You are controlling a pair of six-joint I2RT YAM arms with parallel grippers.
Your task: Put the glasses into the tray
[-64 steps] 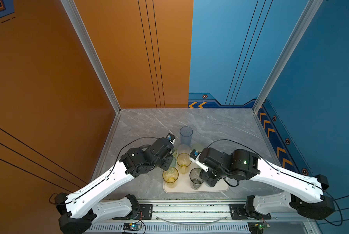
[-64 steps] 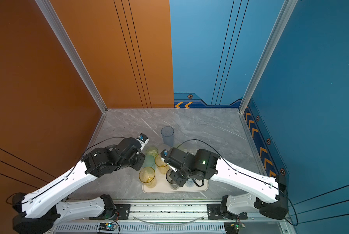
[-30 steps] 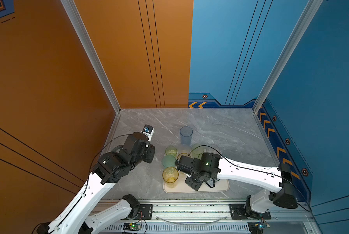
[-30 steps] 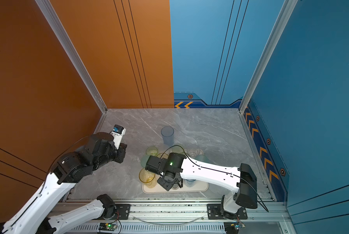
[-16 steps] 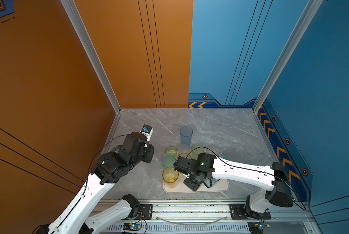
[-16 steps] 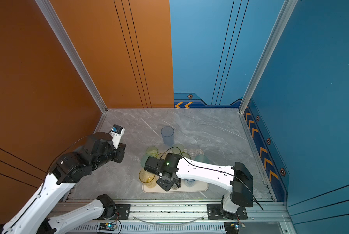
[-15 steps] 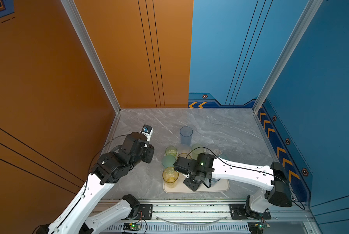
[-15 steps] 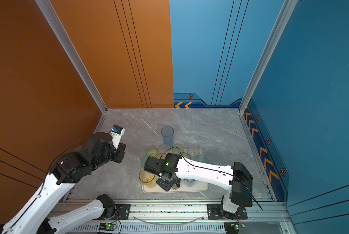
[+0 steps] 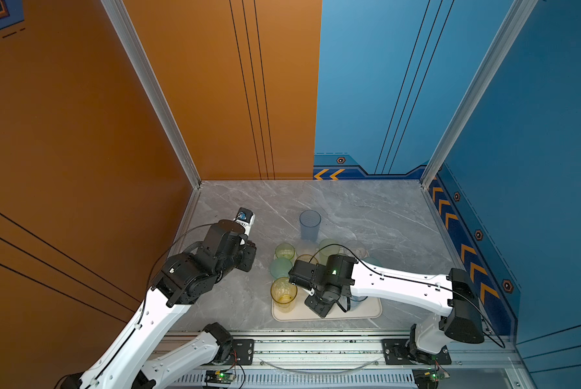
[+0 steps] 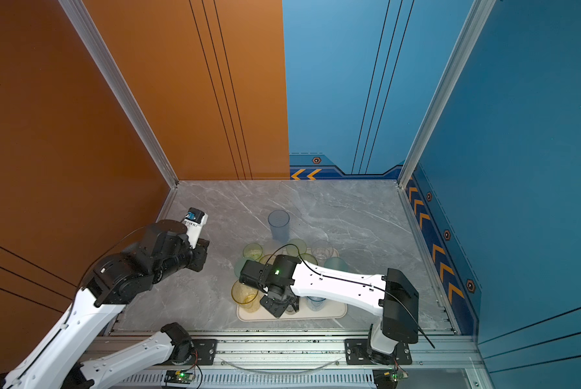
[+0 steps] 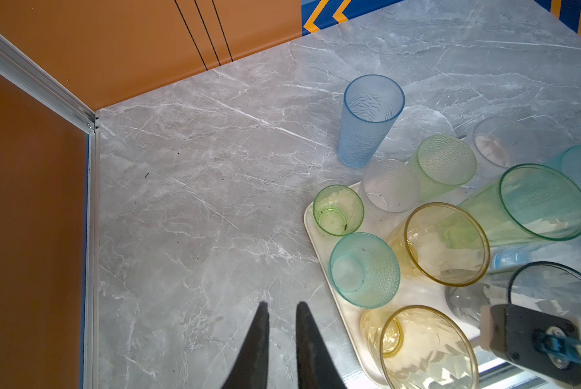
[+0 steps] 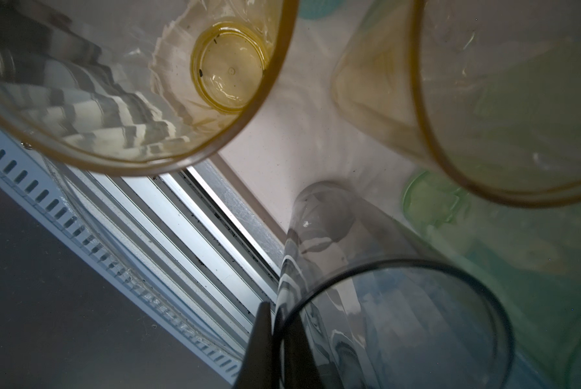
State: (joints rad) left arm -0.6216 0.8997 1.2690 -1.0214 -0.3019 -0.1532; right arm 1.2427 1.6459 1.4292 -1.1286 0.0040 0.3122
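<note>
1 tall blue glass (image 9: pixel 310 224) stands off the tray (image 9: pixel 370 312) in both top views, toward the worktop's (image 9: pixel 376 208) far edge. Other glasses (image 9: pixel 284 291) cluster at the tray by the front edge.

Left wrist view: left end effector (image 11: pixel 282 306) narrowly parted, empty, over bare worktop.

Only the right wrist view shows the right end effector (image 12: pixel 273 313) pinching the smoky grey glass (image 12: pixel 400 320) by its rim.

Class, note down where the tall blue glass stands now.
In both top views the tall blue glass stands upright on the marble table, just beyond the tray's far edge, nearest a clear glass.
</note>
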